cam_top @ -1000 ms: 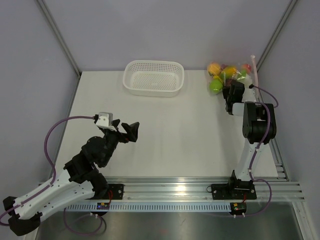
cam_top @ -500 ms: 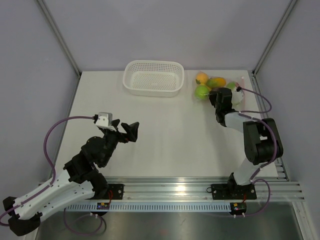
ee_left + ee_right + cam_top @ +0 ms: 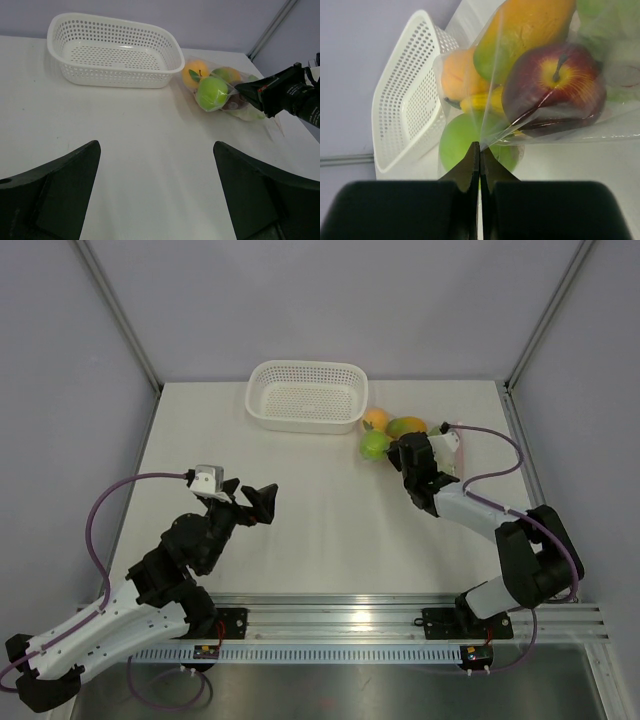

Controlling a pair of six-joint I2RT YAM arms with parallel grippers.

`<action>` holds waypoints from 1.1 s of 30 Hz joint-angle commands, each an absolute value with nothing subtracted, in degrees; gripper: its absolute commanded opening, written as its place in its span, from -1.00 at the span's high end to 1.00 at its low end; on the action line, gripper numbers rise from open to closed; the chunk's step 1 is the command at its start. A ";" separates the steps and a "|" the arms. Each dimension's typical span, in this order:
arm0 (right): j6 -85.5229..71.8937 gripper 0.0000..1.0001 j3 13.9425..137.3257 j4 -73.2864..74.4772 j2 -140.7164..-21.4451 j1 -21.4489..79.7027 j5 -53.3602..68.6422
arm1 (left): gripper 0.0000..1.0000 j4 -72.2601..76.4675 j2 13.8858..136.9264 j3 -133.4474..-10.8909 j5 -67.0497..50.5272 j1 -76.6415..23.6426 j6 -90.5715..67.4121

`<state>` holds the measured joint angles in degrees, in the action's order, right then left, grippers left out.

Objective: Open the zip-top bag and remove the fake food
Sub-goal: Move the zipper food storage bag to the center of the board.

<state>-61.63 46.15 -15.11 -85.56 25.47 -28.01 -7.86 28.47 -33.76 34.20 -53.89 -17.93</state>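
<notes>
- White tabletop (image 3: 330,530) is seen between pale grey walls, with both arm bases bolted at its near edge.
- A white perforated basket (image 3: 307,395) is set at the far side of the table, upright, with nothing seen inside it.
- The zip-top bag (image 3: 222,82) is held up off the table by the right gripper, just beside the basket's right near corner; whether film and basket touch cannot be told.
- The fake food (image 3: 405,426) is held inside the bag, bunched together under the clear film.
- A green apple (image 3: 212,92) is seen nearest the arms, with an orange piece (image 3: 195,73) behind it, closest to the basket.
- In the right wrist view a dark red apple (image 3: 552,87) is pressed against the film, beside a yellow-orange piece (image 3: 520,30) and a small yellow piece (image 3: 480,102).
- The right gripper (image 3: 480,150) is closed down to a thin line, and a fold of the bag's film is pinched between its tips, just over the green apple.
- The left gripper (image 3: 156,150) is held wide open with nothing between its fingers, above bare table well apart from the bag, and is pointed toward basket and bag.
</notes>
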 commanded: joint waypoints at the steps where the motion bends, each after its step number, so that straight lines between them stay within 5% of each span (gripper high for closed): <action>1: -60.73 1.00 44.22 -14.94 -81.74 29.00 -31.55 | -0.98 -5.80 27.69 -34.80 33.14 -53.79 -18.19; 19: -55.11 0.97 48.50 -15.29 -84.90 40.43 -25.15 | -0.98 -5.54 28.56 -34.72 33.75 -53.79 -18.10; 23: -48.71 -0.04 52.64 -10.57 -84.29 40.95 -18.12 | -0.98 -5.54 28.74 -34.72 33.84 -53.79 -17.93; 33: -45.97 -0.56 53.35 2.71 -74.62 41.05 -23.73 | -0.98 -5.54 29.70 -35.07 33.40 -53.79 -17.84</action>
